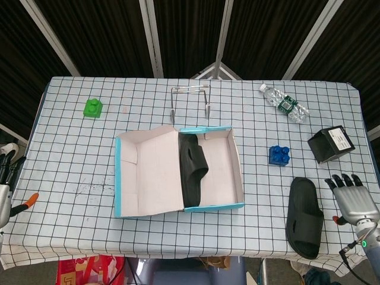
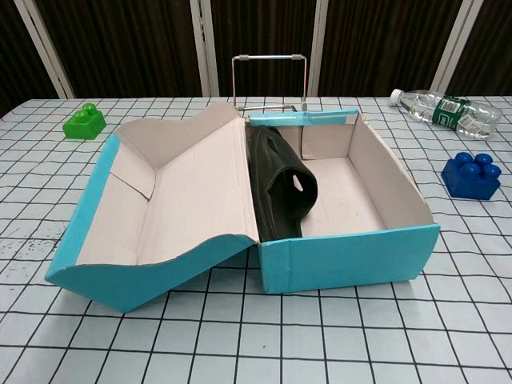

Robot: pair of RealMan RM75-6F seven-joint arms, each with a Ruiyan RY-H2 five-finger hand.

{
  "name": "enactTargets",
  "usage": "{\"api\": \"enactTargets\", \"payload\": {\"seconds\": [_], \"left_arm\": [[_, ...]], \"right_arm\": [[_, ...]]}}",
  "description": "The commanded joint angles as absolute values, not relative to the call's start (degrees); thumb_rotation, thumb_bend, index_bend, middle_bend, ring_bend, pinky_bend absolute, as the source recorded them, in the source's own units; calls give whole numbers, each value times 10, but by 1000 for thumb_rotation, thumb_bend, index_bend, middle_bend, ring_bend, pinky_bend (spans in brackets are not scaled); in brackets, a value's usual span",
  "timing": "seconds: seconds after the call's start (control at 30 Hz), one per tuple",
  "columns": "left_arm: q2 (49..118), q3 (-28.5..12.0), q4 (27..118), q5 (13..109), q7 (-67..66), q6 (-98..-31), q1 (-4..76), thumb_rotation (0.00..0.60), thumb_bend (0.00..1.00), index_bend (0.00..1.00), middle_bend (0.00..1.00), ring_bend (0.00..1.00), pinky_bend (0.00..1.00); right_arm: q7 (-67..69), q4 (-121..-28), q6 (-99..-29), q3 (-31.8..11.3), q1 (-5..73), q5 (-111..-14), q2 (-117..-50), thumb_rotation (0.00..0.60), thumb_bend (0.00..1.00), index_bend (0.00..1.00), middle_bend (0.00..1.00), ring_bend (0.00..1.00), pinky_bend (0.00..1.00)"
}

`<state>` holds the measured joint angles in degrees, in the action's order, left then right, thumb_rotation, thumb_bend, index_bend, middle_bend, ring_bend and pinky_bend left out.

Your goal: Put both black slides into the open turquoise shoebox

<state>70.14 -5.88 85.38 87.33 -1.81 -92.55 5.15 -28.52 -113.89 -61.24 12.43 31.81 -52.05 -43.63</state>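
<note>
At the desk's far left edge the left hand (image 1: pixel 5 178) is only partly in view, but it is open. One slide (image 1: pixel 192 170) stands on edge inside the shoebox (image 1: pixel 236 160). The other slide (image 1: pixel 304 216) lies flat on the desk, just left of the right hand (image 1: pixel 354 198), whose fingers are spread and hold nothing.

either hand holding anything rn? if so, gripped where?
Nothing held. Right robot hand is open beside the loose black slide, not touching it. Left robot hand holds nothing visible.
</note>
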Motion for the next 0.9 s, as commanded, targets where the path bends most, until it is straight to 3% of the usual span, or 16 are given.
{"api": "enactTargets", "payload": {"seconds": [0.03, 0.43, 0.9], "left_arm": [[698, -59, 857, 871, -17, -923, 51, 600, 239, 131, 0, 0, 127], [694, -59, 861, 863, -13, -913, 52, 600, 240, 131, 0, 0, 121], [688, -59, 866, 859, -7, -911, 51, 600, 240, 131, 0, 0, 118]], "right_arm": [[-289, -1146, -624, 131, 299, -519, -452, 600, 235, 130, 86, 0, 0], [-288, -1132, -647, 122, 245, -518, -526, 600, 235, 107, 68, 0, 0], [-332, -1163, -653, 130, 226, -504, -539, 600, 235, 88, 52, 0, 0]]}}
